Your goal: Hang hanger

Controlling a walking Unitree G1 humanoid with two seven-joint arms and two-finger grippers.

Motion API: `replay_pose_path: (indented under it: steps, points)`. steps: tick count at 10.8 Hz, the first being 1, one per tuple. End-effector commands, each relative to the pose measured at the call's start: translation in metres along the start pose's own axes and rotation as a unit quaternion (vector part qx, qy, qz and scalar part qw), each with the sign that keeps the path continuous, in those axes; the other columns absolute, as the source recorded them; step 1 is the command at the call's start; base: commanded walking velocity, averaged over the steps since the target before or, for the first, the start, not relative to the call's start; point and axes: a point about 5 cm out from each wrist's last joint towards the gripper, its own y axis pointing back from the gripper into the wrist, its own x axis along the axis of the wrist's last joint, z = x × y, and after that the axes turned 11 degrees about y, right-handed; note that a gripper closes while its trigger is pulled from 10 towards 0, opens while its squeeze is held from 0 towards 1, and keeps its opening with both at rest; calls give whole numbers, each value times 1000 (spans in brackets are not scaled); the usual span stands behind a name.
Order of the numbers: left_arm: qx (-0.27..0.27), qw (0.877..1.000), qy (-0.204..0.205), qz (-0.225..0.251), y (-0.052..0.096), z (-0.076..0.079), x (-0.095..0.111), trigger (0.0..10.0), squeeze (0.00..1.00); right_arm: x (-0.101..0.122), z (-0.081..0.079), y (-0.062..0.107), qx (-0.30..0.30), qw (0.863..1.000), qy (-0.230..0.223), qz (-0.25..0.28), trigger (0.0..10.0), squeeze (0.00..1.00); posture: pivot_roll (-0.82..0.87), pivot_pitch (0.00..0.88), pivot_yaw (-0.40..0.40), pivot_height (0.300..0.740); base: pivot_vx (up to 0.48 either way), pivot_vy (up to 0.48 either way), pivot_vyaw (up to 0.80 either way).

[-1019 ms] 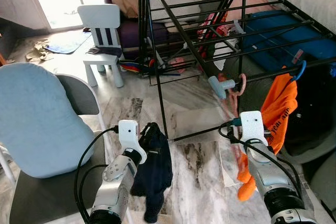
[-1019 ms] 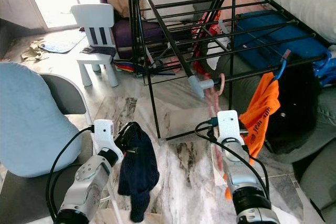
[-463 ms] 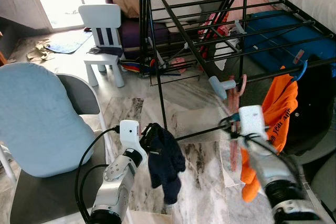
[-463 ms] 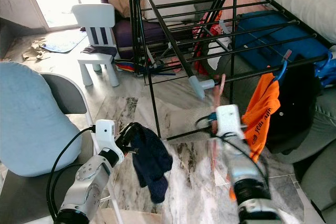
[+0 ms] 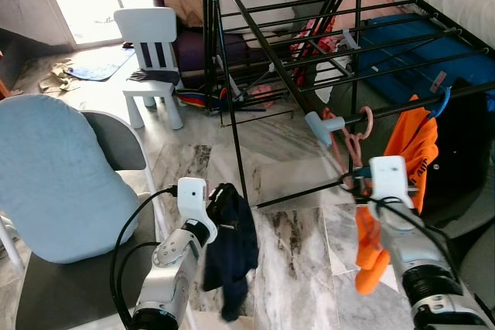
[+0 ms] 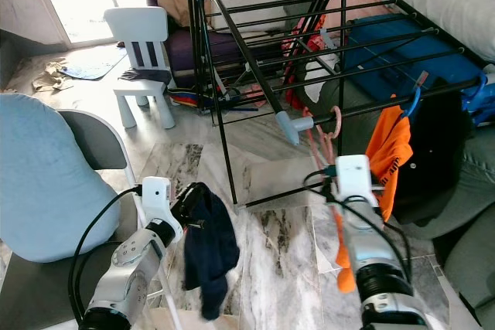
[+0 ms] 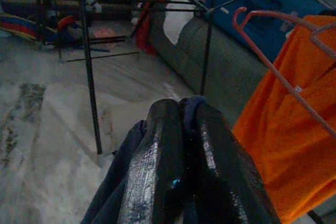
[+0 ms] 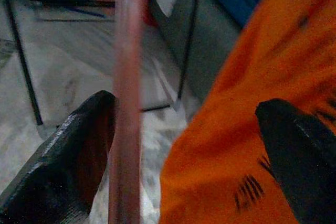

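Grippers are sitting nearest, low in the eye views. The left gripper (image 7: 181, 145) is squeezing its two black fingers (image 7: 152, 166) tight on a dark blue cloth (image 5: 232, 249), and the cloth is hanging down over the marble floor (image 5: 290, 268). Where the cloth sits between the fingers is hard to see in the head views, because the folds are covering the tips.

The right gripper (image 8: 184, 156) is spreading its fingers wide. A pink hanger (image 6: 331, 135) is running between them, close to one finger, but its bar is blurry in the right wrist view, so it is not clear if they are touching. An orange shirt (image 5: 402, 168) is hanging just beside the hanger, and the white wrist is hiding part of it.

A bit farther, the pink hook is looping over the front bar of the black drying rack (image 5: 309, 28), near its grey corner cap (image 5: 321, 123). The shirt is hanging from the same bar by a blue hook (image 5: 442, 102).

At the left, a chair with a light blue cushion (image 5: 54, 175) is being cut off by the picture's edge. Far back, a small white chair (image 5: 151, 52) is standing on the floor, and a blue cloth (image 5: 410, 40) is lying under the rack bars, partly hidden by them.
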Motion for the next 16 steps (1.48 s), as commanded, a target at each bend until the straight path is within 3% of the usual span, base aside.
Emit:
replay_pose_path:
  steps: [1,6,7,11,12,16]
  points:
    - [-2,1000,-13,13,-5,1,11,10000,0,13,-2,0,9,999,21,37,10000,0,-195,0,60,740,0,0,0]
    - [7,1000,-21,18,-1,-2,15,10000,0,19,2,-6,26,999,10,29,10000,0,-195,0,58,740,0,0,0]
    - [8,1000,-24,19,1,-4,15,10000,0,28,-14,-5,73,995,-67,32,10000,0,-192,0,54,740,0,0,0]
    - [8,999,-37,16,1,-11,19,10000,0,23,-35,3,69,994,-85,-2,10000,0,-184,0,53,740,0,0,0]
    - [3,999,-37,12,1,-9,17,10000,0,18,-33,4,59,995,-78,-11,0,0,-185,0,55,740,0,0,0]
    - [-13,999,-42,5,-2,-5,15,10000,0,18,-26,2,34,996,-74,-28,0,0,-181,0,52,740,0,0,0]
